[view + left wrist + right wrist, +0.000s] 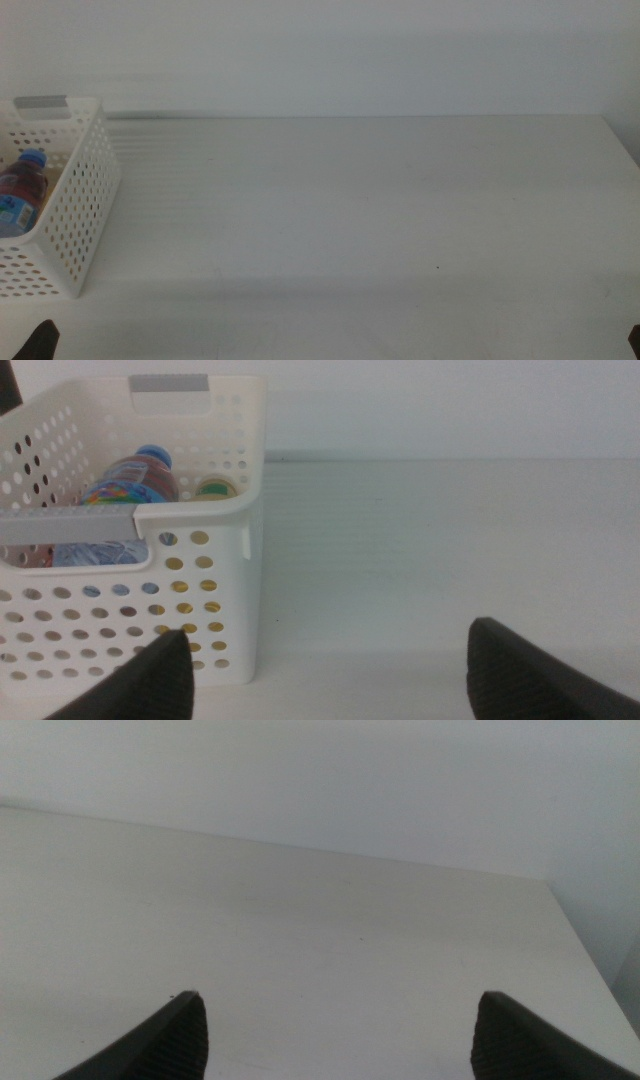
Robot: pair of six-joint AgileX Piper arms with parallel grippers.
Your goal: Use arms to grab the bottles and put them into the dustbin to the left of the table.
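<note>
Bottles (130,475) lying inside dustbin (235,420); worktop (360,200) bare; left hand (325,665), right hand (335,1035) both spread, empty; task apparently done.

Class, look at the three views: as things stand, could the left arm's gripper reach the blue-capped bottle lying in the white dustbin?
Probably yes. The left gripper is open and empty beside the dustbin, whose top is open. The blue-capped bottle lies inside, below the rim, so the gripper would likely have to come down over the near wall.
</note>
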